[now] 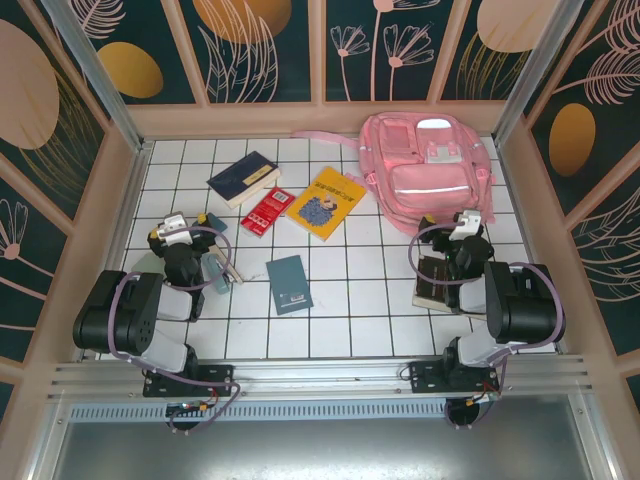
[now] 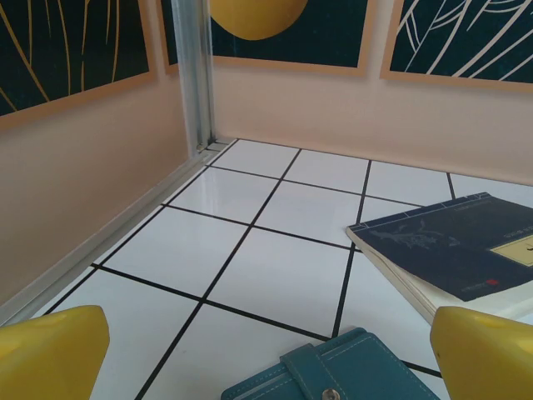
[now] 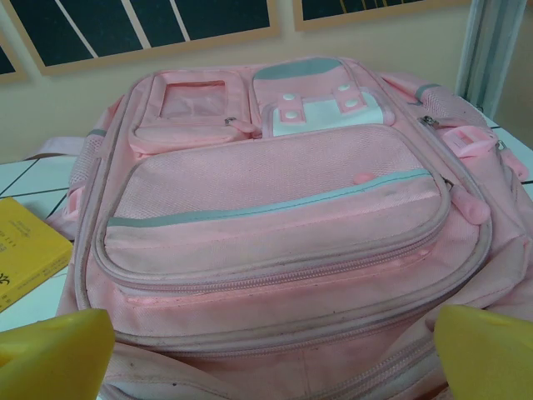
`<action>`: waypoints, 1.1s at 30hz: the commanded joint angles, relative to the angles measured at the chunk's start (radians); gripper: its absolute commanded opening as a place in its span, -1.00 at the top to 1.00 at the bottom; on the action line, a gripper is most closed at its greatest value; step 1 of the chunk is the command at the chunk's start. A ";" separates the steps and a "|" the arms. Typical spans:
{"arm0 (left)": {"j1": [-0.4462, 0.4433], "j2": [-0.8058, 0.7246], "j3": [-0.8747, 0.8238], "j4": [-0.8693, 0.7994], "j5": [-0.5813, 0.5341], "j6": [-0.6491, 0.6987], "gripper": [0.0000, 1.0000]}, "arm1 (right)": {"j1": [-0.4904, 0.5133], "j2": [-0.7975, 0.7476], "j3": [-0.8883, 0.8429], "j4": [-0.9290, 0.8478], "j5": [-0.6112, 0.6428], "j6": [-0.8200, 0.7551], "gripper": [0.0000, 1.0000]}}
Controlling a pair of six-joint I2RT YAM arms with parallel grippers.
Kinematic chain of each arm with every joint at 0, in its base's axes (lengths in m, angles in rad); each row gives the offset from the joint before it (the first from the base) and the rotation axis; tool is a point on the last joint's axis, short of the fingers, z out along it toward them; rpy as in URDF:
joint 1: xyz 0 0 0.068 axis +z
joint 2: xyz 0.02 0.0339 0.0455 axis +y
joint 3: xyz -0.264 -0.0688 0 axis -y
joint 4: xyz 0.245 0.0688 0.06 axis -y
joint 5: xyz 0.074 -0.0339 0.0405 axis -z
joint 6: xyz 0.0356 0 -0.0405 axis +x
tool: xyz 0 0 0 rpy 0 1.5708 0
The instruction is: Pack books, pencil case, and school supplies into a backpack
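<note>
Backpack (image 1: 425,160) lay flat, front up, at the far right of the tiled table (image 1: 360,325), top toward the back wall, one strap trailing off to its left; in the right wrist view its front pockets looked zipped, grey strip and white patch facing up; right gripper (image 3: 271,352) sat at the backpack's near side, pointed at it, yellow fingers (image 3: 52,354) spread wide, empty; brown book (image 1: 437,285) lay near right on the table, partly hidden under the right arm; yellow book (image 1: 326,202) lay tilted just left of the backpack, apart from it, its corner at the left edge of the right wrist view; red piece (image 1: 263,211) lay just left of the yellow book; navy book (image 1: 243,178) lay just beyond the red piece toward the far left, could not tell if touching; teal book (image 1: 289,283) lay alone mid-table, well apart from the backpack; left gripper (image 2: 268,352) was low over the tiles at the table's left side, jaws wide apart, gripping nothing; teal square (image 2: 333,371) with a snap flap lay on the tiles just ahead of it, navy book further ahead to the right in that view; grey-teal oblong (image 1: 215,270) and tan sticks (image 1: 232,272) lay close together beside the left arm; all books and supplies were outside the backpack.
</note>
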 commanded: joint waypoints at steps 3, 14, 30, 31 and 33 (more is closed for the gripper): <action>0.002 0.000 0.008 0.041 0.014 0.013 -0.98 | 0.004 0.008 0.015 0.010 -0.012 -0.018 -0.98; 0.002 0.001 0.010 0.038 0.015 0.012 -0.98 | 0.004 0.008 0.015 0.008 -0.014 -0.018 -0.98; 0.003 -0.028 0.017 0.000 0.009 0.010 -0.98 | 0.033 -0.068 -0.013 -0.005 0.196 0.025 -0.98; 0.003 -0.038 0.022 -0.022 0.008 0.005 -0.98 | 0.033 -0.110 -0.011 -0.046 0.208 0.029 -0.98; 0.003 -0.042 0.013 -0.006 0.013 0.011 -0.98 | 0.035 -0.209 0.016 -0.198 0.275 0.072 -0.98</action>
